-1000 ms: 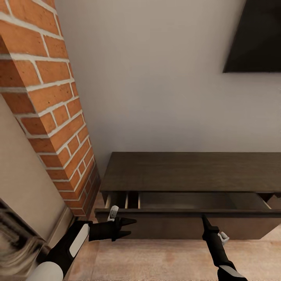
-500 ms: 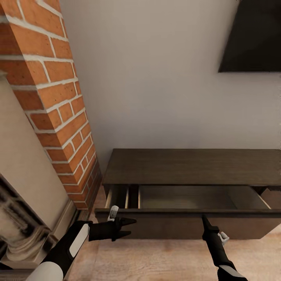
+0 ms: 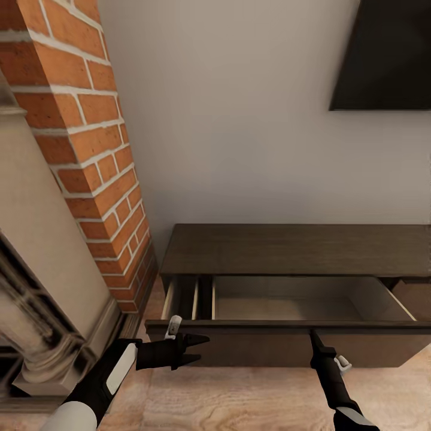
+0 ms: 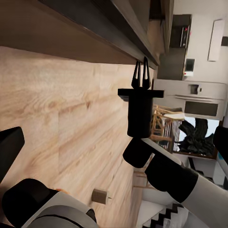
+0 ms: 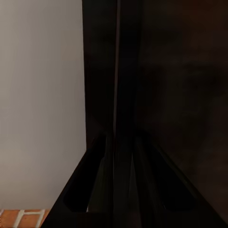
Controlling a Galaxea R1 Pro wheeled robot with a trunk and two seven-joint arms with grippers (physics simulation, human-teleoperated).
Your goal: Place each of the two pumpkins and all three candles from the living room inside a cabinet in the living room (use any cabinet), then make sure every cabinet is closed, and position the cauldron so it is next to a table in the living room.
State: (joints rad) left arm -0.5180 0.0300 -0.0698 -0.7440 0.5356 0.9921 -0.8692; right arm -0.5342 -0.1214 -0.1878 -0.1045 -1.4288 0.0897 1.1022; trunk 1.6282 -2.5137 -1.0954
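The cabinet [image 3: 293, 251] occupies the lower centre and right of the head view, standing against the pale wall [image 3: 239, 120]. Its top drawer [image 3: 287, 302] is pulled out, exposing a beige interior with nothing visible inside. The dark drawer front [image 3: 269, 326] runs horizontally across the lower part of the frame.

The right hand [image 3: 313, 339] is at the lower right, fingers pointing up at the drawer front's top edge. In the right wrist view the two fingers [image 5: 97, 180] sit on either side of the front panel's edge [image 5: 121, 118], closed down on it.

The left hand [image 3: 200, 349] is at the lower left, pointing right, just in front of the drawer front's left end. Its fingers are spread apart and hold nothing. The left wrist view shows the right hand [image 4: 141, 76] at the drawer edge above the wooden floor [image 4: 57, 109].

A brick column [image 3: 90, 149] fills the upper left; a dark screen [image 3: 389, 54] hangs at the upper right.
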